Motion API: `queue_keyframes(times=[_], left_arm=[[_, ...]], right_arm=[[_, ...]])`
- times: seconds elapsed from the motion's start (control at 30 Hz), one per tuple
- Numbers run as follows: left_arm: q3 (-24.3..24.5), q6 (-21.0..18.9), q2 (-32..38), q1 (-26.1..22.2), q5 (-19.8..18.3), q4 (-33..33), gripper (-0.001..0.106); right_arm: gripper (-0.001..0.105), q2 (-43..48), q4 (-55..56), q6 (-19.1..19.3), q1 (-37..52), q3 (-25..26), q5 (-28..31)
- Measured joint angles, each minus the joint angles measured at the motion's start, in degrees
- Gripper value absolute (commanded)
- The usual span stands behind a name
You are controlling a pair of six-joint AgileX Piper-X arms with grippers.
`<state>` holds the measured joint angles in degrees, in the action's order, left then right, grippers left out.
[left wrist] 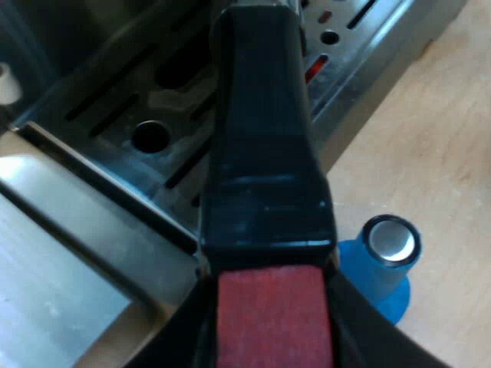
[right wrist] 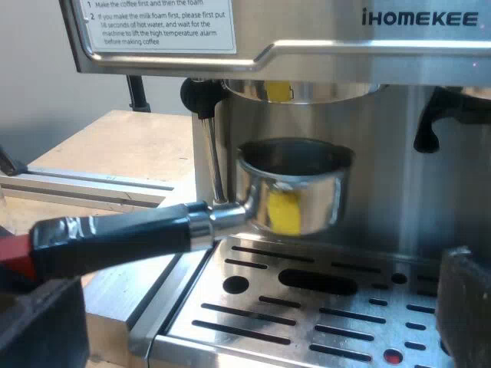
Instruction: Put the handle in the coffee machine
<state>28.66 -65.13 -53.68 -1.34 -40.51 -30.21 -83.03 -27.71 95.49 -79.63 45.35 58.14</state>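
Note:
The metal holder [right wrist: 295,195] hangs over the drip tray [right wrist: 322,307], its cup just beneath the espresso machine's brew head [right wrist: 303,90] with a small gap between them. Its dark handle [right wrist: 115,238] runs out level, away from the machine, to the red end [right wrist: 11,253]. My left gripper [left wrist: 272,330] is shut on the handle [left wrist: 265,153] at the red end [left wrist: 272,318], with a black finger on each side. My right gripper [right wrist: 249,307] is open above the drip tray, facing the machine's front, with nothing between its fingers [right wrist: 464,299].
A blue tamper [left wrist: 381,261] with a metal top stands on the wooden table [left wrist: 437,153] close to the drip tray's edge. A steam wand [right wrist: 209,146] hangs beside the brew head. A metal rail [right wrist: 84,188] lies on the table beyond the handle.

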Motion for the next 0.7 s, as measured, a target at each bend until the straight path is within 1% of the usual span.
queue_keyframes(times=[0.07,0.13,0.3,0.43,0.47,0.53,0.67,0.7], left_arm=[[0.0,1.78,0.0,-1.53,-0.55,-0.1,0.0],[0.0,2.96,0.0,-2.04,-1.2,-0.1,0.0],[0.0,3.84,0.0,-2.13,-2.14,-0.23,0.0],[0.51,5.98,-1.6,-2.13,-2.65,-0.38,0.0],[1.54,7.2,-3.37,-2.13,-3.79,-2.28,0.0],[2.61,8.75,-5.19,-2.13,-4.45,-3.62,0.0],[5.25,12.64,-8.6,-2.13,-4.93,-5.99,0.0],[5.58,12.89,-8.97,-2.13,-4.9,-6.23,0.0]], right_arm=[[0.093,0.0,0.0,0.0,0.0,0.0,0.0],[0.093,0.0,0.0,0.0,0.0,0.0,0.0],[0.093,0.0,0.0,0.0,0.0,0.0,0.0],[0.093,0.0,0.0,0.0,0.0,0.0,0.0],[0.093,0.0,0.0,0.0,0.0,0.0,0.0],[0.093,0.0,0.0,0.0,0.0,0.0,0.0],[0.093,0.0,0.0,0.0,0.0,0.0,0.0],[0.093,0.0,0.0,0.0,0.0,0.0,0.0]])
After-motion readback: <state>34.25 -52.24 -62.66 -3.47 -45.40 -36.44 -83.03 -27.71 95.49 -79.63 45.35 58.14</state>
